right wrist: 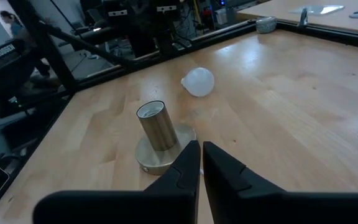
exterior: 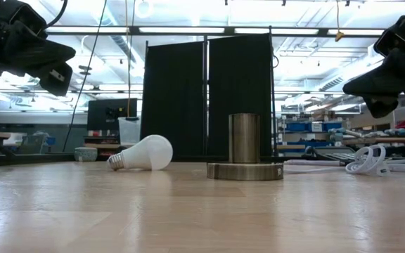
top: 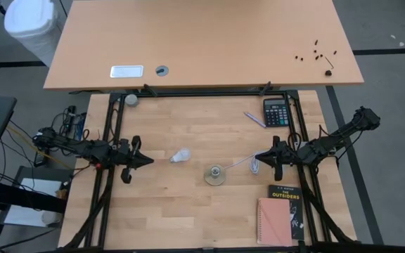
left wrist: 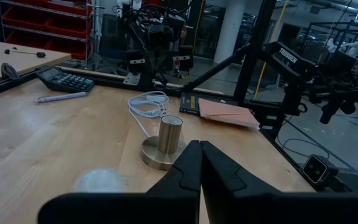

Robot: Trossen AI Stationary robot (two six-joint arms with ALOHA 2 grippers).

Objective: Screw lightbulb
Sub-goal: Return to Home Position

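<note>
High view: we see the lightbulb [top: 181,155] lying loose on its side on the table [top: 188,211], near the socket [top: 215,174] but not touching it.
Left gripper [top: 148,160]: raised over the table's left side, near the lightbulb, fingers together.
Right gripper [top: 258,156]: raised over the right side, fingers together.

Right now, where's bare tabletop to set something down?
Free: wide patch between left gripper, socket and books; also the strip between grey roll and pen. Crowded: right side by right gripper, with cord, calculator. Mid-table lies the lightbulb.
</note>
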